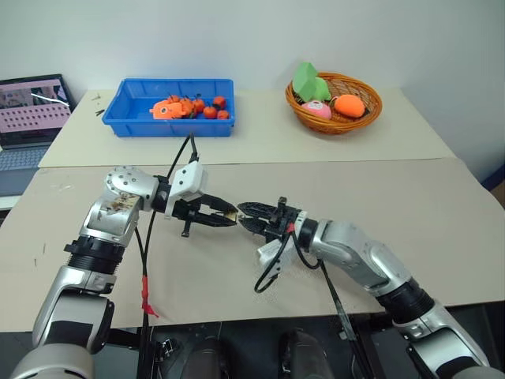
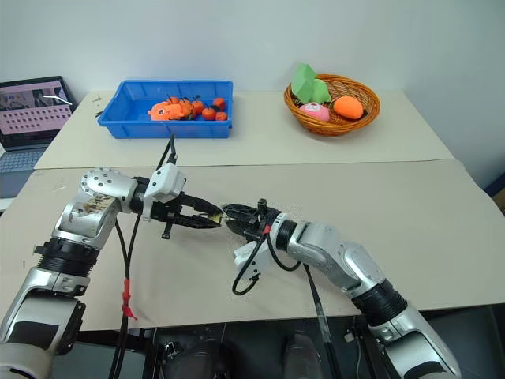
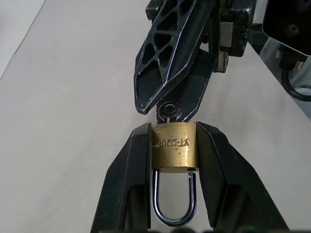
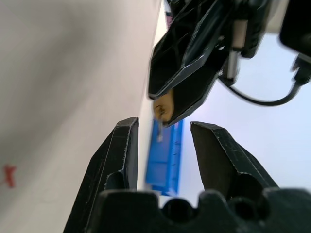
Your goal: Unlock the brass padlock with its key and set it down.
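You've got the brass padlock (image 3: 174,147) pinched by its body between the fingers of the left gripper (image 1: 227,219), held up over the table (image 1: 442,205) mid-air, shackle (image 3: 174,204) pointing back toward that wrist. Look at the shackle in the left wrist view: one leg sits clear of the body with the hole showing beside it, so to my eye the lock is open. The key (image 3: 169,109) sits in the keyway, its round head poking out at the far end. Your right gripper (image 1: 246,213) is right at that head, its fingers parted and gripping nothing, the key between the tips but untouched as far as I can tell. So the unlocking looks done; what's left is lowering the padlock to the table and releasing it.
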Tool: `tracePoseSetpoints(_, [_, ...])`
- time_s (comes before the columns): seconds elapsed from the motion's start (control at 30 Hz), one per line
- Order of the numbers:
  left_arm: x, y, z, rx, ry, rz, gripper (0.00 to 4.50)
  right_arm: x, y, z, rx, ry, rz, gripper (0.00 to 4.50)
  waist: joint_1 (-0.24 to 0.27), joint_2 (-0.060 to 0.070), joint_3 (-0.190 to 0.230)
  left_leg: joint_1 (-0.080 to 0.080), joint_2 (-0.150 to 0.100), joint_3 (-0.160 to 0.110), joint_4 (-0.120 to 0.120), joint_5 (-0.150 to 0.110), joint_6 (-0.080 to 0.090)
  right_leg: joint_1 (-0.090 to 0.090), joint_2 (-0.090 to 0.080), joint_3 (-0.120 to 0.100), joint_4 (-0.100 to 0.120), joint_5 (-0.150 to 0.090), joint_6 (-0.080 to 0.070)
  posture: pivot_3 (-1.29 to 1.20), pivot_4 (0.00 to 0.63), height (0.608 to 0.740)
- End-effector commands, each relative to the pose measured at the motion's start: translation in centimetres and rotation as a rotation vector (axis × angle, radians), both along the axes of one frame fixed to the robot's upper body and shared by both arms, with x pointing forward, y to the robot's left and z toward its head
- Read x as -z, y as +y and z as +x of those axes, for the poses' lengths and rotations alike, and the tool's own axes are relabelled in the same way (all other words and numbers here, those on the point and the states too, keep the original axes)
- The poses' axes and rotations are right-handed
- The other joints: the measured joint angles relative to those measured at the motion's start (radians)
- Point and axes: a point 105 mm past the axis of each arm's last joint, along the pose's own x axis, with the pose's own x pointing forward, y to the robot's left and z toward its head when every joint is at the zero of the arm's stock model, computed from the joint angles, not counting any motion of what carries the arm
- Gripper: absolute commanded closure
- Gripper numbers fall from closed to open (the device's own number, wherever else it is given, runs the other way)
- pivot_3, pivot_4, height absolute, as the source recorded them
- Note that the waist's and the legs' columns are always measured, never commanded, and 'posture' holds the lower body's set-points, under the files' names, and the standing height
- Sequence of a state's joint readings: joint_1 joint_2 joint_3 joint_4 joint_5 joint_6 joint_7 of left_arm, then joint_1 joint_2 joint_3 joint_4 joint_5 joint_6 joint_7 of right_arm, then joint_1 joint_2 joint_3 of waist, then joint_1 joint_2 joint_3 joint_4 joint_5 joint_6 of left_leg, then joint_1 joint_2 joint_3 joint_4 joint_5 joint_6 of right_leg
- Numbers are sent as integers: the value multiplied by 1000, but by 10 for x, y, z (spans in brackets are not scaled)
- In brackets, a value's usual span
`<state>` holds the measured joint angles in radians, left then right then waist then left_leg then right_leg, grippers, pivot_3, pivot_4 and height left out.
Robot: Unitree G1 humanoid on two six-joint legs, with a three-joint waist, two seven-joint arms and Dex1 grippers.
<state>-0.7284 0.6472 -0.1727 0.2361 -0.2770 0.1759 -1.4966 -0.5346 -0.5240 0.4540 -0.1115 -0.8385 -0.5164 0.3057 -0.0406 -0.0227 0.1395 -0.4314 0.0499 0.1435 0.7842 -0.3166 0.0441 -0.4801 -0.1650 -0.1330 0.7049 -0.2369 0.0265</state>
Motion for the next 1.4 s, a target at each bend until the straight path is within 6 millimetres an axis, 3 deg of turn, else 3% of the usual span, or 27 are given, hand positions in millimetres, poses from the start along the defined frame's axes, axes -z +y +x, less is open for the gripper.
tracePoseSetpoints(0.03, [-16, -1, 0, 18, -64, -25, 3674, -4, 2, -5, -42, -101, -18, 2358, 0, 0, 0, 0, 0, 0, 0, 0, 0, 0, 0, 0, 0, 0, 0, 0, 150, 676])
tracePoseSetpoints(0.7, [-17, 0, -1, 14, -66, -24, 3674, 5, 4, -4, -48, -68, -17, 2358, -1, 0, 0, 0, 0, 0, 0, 0, 0, 0, 0, 0, 0, 0, 0, 0, 150, 676])
tracePoseSetpoints(0.8, [-17, 0, -1, 13, -66, -25, 3674, 5, 4, -4, -48, -66, -14, 3005, -1, 0, 0, 0, 0, 0, 0, 0, 0, 0, 0, 0, 0, 0, 0, 0, 150, 676])
tracePoseSetpoints(0.93, [-17, 0, -1, 12, -66, -27, 3674, 4, 3, -4, -47, -63, -10, 4392, -1, 0, 0, 0, 0, 0, 0, 0, 0, 0, 0, 0, 0, 0, 0, 0, 150, 676])
tracePoseSetpoints(1.4, [-15, 0, 1, 0, -64, -24, 3674, 2, 6, -4, -42, -59, -4, 4404, -1, 0, 0, 0, 0, 0, 0, 0, 0, 0, 0, 0, 0, 0, 0, 0, 150, 676])
